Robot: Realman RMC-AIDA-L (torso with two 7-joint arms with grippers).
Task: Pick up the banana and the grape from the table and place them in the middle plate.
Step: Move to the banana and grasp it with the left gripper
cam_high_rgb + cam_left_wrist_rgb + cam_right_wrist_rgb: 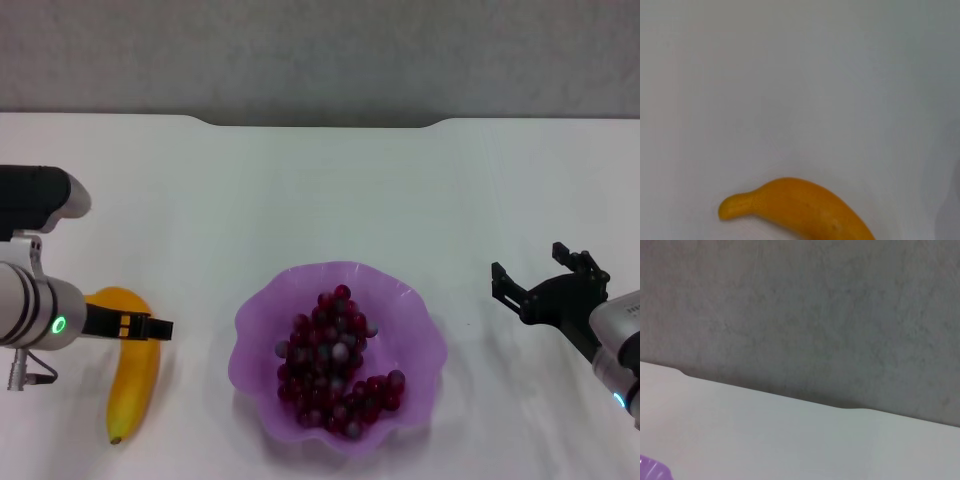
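Directly under left jaws [150,327] lies banana [133,385].

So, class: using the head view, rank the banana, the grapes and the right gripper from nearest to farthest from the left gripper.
1. The banana: directly under the left gripper, on the table's left side.
2. The grapes: centre, inside the purple plate.
3. The right gripper: far right, above the table.

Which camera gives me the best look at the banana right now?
The head view: the banana lies almost whole on the table, left of the middle plate, with the left gripper over its upper part. The left wrist view shows only one end, cut by the frame. The right wrist view shows none of it.
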